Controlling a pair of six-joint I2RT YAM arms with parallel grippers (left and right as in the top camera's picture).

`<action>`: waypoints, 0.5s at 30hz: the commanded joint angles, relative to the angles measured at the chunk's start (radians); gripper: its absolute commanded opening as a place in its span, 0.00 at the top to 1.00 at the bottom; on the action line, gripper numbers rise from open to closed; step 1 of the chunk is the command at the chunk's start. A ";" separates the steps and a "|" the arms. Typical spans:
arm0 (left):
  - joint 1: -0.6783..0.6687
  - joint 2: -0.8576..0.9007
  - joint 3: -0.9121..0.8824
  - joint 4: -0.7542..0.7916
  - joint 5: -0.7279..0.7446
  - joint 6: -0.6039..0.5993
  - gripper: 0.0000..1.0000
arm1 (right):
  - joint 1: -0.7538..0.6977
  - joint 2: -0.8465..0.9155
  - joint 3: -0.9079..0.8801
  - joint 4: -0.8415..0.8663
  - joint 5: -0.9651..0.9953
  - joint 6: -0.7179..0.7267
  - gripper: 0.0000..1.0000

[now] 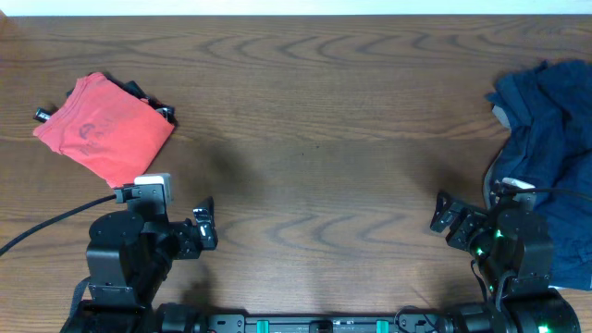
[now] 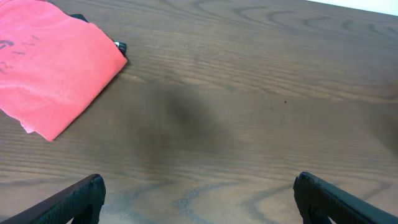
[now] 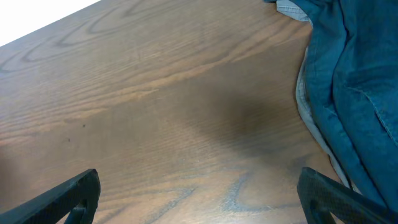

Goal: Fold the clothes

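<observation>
A wide wood-grain tabletop (image 1: 314, 111) carried everything, and its middle lay bare between the two arms. At its right edge sat a crumpled heap of navy clothes (image 1: 550, 139), unfolded, running out of the overhead view; a pale grey lining edge showed along its near side in the right wrist view. Far across, near the left edge, lay the coral-red T-shirt (image 1: 104, 129), folded into a flat, roughly square packet set at an angle, with faint lettering on its top face. The two piles were well apart.

The left gripper (image 1: 205, 225) hung well above the front of the tabletop, jaws spread wide with nothing between them, near the red packet but not touching it. The right gripper (image 1: 438, 213) mirrored it on the other side, jaws likewise wide and empty, just beside the navy heap.

A black garment (image 1: 148, 97) peeked out from under the red packet's far corner.
</observation>
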 commanded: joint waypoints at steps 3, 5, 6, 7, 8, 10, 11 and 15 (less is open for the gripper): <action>-0.002 -0.003 -0.008 0.003 -0.009 -0.002 0.02 | 0.011 -0.035 -0.008 -0.011 0.017 0.013 0.01; -0.002 -0.003 -0.008 0.003 -0.009 -0.002 0.02 | 0.011 -0.060 -0.009 -0.040 0.035 0.005 0.01; -0.002 -0.003 -0.008 0.003 -0.009 -0.002 0.02 | 0.011 -0.073 -0.012 -0.040 0.050 0.000 0.01; -0.002 -0.003 -0.008 0.003 -0.009 -0.002 0.02 | 0.011 -0.092 -0.018 -0.032 0.051 -0.027 0.01; -0.002 -0.003 -0.008 0.003 -0.009 -0.002 0.02 | 0.011 -0.108 -0.024 -0.025 0.051 -0.058 0.01; -0.002 -0.003 -0.008 0.003 -0.009 -0.002 0.02 | 0.011 -0.163 -0.052 0.008 0.046 -0.139 0.01; -0.002 -0.003 -0.008 0.003 -0.009 -0.002 0.02 | 0.009 -0.190 -0.072 0.028 0.037 -0.178 0.01; -0.002 -0.003 -0.008 0.003 -0.009 -0.002 0.02 | 0.009 -0.330 -0.198 0.158 -0.008 -0.282 0.01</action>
